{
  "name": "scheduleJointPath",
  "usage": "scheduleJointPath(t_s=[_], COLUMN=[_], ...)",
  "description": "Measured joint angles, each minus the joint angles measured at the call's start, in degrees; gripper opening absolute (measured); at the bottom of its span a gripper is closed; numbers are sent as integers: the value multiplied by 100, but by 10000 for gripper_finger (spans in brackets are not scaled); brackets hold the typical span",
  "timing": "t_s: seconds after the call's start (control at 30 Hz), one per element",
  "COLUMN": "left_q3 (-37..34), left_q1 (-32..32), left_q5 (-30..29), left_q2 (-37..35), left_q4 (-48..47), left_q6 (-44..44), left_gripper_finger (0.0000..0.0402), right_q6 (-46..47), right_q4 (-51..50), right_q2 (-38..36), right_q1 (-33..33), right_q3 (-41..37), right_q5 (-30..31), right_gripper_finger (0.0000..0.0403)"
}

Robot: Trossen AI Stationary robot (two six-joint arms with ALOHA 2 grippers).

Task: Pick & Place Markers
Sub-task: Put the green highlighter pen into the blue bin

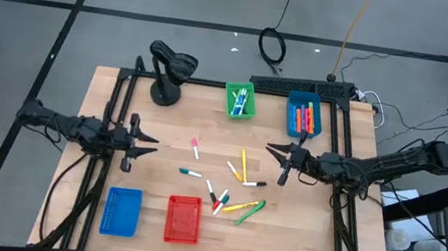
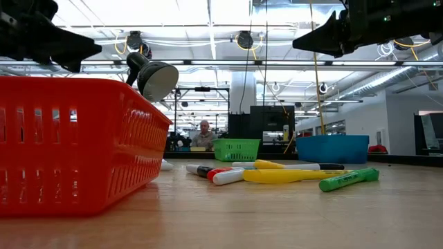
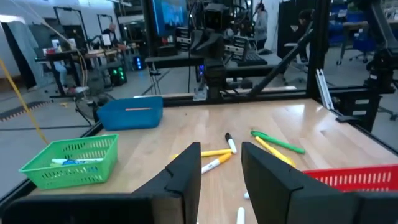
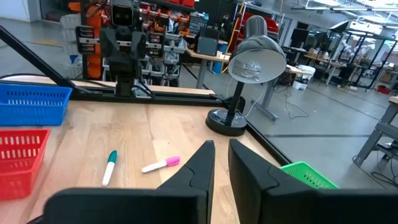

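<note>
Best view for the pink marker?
Right wrist view: the pink marker lies whole and unobstructed on the table, near the lamp base. The high view shows it small, apart from the other markers. The low and left wrist views don't clearly show it.

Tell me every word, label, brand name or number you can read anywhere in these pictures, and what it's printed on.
None can be read.
Markers: any print on the barrels is too small to read.
Baskets, such as the red basket: plain mesh, no label visible.
Desk lamp: no marking visible.
Screens in the room behind the table: glowing, but the content is too blurred to read.
</note>
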Motion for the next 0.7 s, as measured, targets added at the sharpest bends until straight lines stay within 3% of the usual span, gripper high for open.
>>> scheduleJointPath(t_s=[0.13, 0.37, 0.43, 0.57, 0.7], left_q3=[-256, -330, -332, -332, -332], left_q1=[0, 140, 162, 168, 168], left_q5=[-1, 19, 62, 15, 3], left_q2=[-350, -325, -316, -271, -268], left_q4=[-23, 31, 122, 25, 22], left_q6=[-32, -189, -271, -308, -264], left_gripper_finger=[120, 120, 120, 120, 120], right_q6=[-3, -79, -277, -227, -99], right_q4=[0, -56, -100, 51, -237], right_q2=[0, 0, 0, 16, 274], right_q1=[0, 0, 0, 90, 768], right_q3=[0, 0, 0, 15, 353], right_q5=[0, -20, -345, -1912, -1888], right_gripper_finger=[34, 34, 34, 38, 79])
